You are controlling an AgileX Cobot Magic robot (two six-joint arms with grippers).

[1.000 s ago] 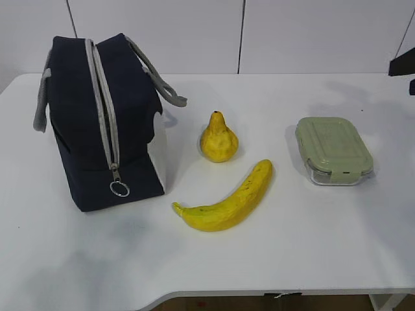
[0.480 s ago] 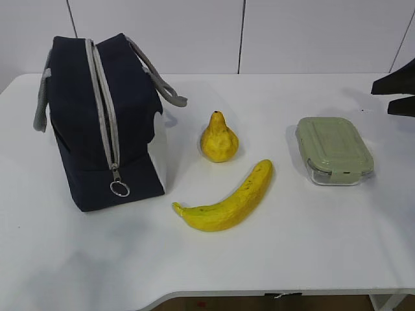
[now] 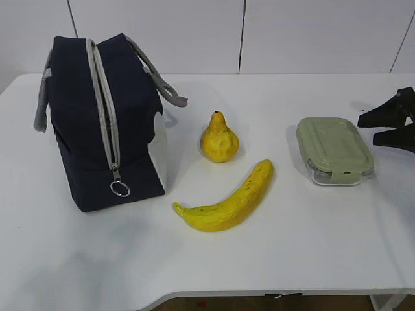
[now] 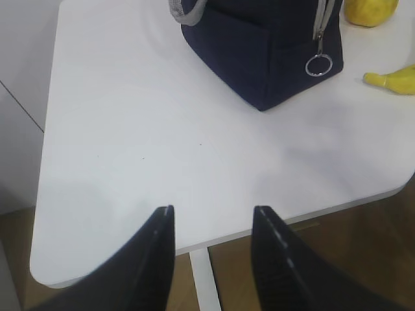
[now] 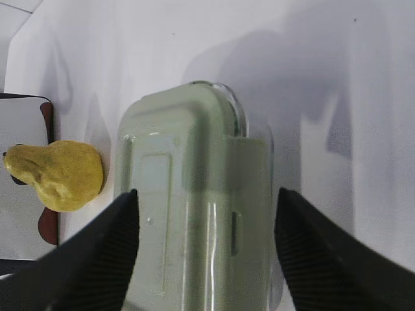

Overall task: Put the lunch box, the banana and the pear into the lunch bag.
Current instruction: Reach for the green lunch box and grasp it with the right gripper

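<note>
With its jaws spread wide and nothing held, the right gripper (image 5: 206,243) is approaching the small clear lunch box with a sage-green clip lid (image 3: 334,149), at three o'clock of the curved yellow banana (image 3: 227,199), presumably for grasping.

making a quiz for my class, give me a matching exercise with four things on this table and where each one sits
Things:
1. lunch bag
2. pear
3. banana
4. lunch box

Places:
A. nearest the front edge, lying curved
B. far left, zipper closed
C. just left of the right gripper's open jaws
D. upright in the middle, just behind the long fruit

Pairs: 1-B, 2-D, 3-A, 4-C
</note>
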